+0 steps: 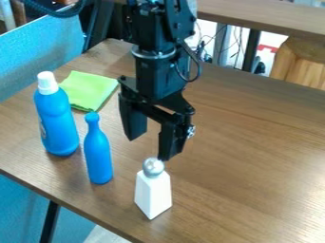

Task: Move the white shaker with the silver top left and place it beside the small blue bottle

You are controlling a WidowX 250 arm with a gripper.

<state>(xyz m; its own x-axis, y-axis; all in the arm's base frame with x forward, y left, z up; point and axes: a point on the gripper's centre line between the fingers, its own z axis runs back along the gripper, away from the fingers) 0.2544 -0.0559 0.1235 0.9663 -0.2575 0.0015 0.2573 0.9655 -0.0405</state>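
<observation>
- Nearest the camera: white tapered bottle (153, 195) with rounded silver cap (153, 166), upright near the front edge of the wooden table (254, 156).
- Black pincer (149, 149) directly above and slightly behind that bottle; spread, with a wide gap between the fingers (170, 142) and nothing pinched.
- Fingers pointing down; right-hand one in the view with its tip right by the silver cap, contact or not impossible to tell; left-hand one higher up in the view, well off the cap.
- Black robot arm (155, 71) coming down from the top edge.
- Left of the pincer in the view: slim blue bottle (98, 154), upright, long neck.
- Further left: bigger blue bottle (57, 121) with white cap (47, 82), also upright, near the slim one.
- Behind both blue bottles: green cloth (92, 90), flat on the table, partly hidden.
- Beyond the table: blue panel (38, 47) at upper left, cables (238, 47) and light wooden piece (301, 64) at upper right, another wooden surface (273, 19) along the top.
</observation>
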